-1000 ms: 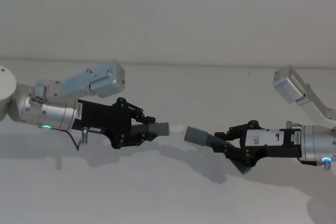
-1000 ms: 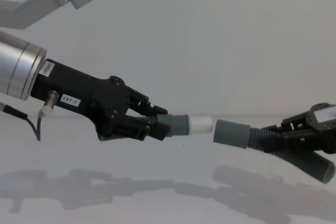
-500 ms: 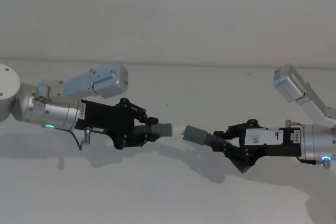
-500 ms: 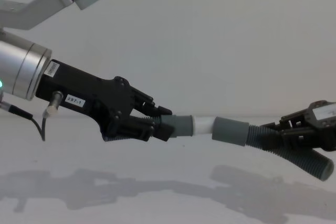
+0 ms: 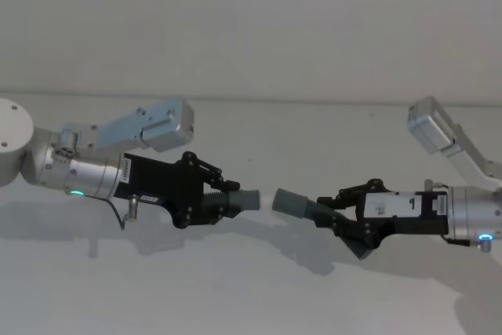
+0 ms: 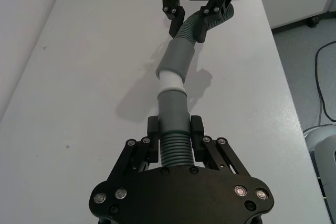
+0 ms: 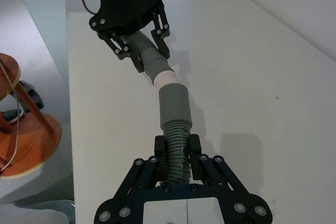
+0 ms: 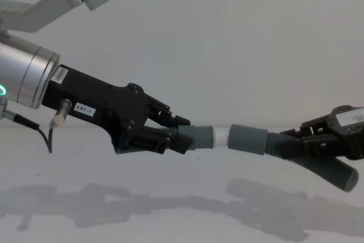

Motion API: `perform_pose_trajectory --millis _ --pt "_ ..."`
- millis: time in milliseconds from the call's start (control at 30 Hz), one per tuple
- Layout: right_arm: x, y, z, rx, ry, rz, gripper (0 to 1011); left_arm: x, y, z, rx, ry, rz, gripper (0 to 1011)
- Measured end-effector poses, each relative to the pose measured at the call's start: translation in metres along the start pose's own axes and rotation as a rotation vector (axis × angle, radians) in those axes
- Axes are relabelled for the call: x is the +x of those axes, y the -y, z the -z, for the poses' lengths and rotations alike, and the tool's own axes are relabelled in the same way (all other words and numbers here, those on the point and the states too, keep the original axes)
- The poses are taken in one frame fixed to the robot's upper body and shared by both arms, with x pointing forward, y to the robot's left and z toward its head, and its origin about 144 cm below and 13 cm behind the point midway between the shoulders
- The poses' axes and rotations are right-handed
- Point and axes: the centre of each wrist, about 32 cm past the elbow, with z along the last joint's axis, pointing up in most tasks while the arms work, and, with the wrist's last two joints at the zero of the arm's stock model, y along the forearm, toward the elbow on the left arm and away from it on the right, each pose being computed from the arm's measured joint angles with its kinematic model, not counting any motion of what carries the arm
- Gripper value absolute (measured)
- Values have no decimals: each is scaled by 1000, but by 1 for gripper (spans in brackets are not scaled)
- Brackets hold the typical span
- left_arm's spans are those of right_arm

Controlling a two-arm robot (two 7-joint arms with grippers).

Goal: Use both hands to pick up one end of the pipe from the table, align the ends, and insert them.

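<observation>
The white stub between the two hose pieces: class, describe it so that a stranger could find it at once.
Above the white table, two black grippers face each other, each clamping a ribbed grey hose. The white stub sticks out of the cuff held by the left gripper, meeting the other cuff. It alone is white and smooth.

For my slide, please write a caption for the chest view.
Left tool pushes its hose's white stub into the grey cuff held by the right tool.

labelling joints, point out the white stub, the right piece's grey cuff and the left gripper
white stub (image 8: 220, 136), chest view, its exposed middle
right piece's grey cuff (image 8: 247, 139), chest view, smooth side
left gripper (image 8: 177, 134), chest view, between fingertips
</observation>
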Motion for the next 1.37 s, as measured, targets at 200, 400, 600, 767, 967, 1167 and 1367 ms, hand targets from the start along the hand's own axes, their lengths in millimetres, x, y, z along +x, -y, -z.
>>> perform_pose_trajectory --millis 200,400,600,767,967,1167,1367 --pt "2 -1 0 5 3 -1 264 0 0 0 -3 1 1 345" --pt "3 -1 0 9 6 -8 264 -2 -1 0 -6 0 1 345" --pt "4 -2 -1 15 8 -14 264 -2 -1 0 -8 -1 -1 345" --pt "5 -2 -1 17 8 -16 264 -3 -2 0 -10 -2 -2 345" --pt "5 -2 -1 19 9 -19 264 -3 -2 0 -10 -2 -3 345" --pt "5 -3 -1 20 9 -21 264 -3 -2 0 -11 -2 -4 345" --pt "5 -3 -1 21 8 -22 264 -3 -2 0 -12 -2 -4 345"
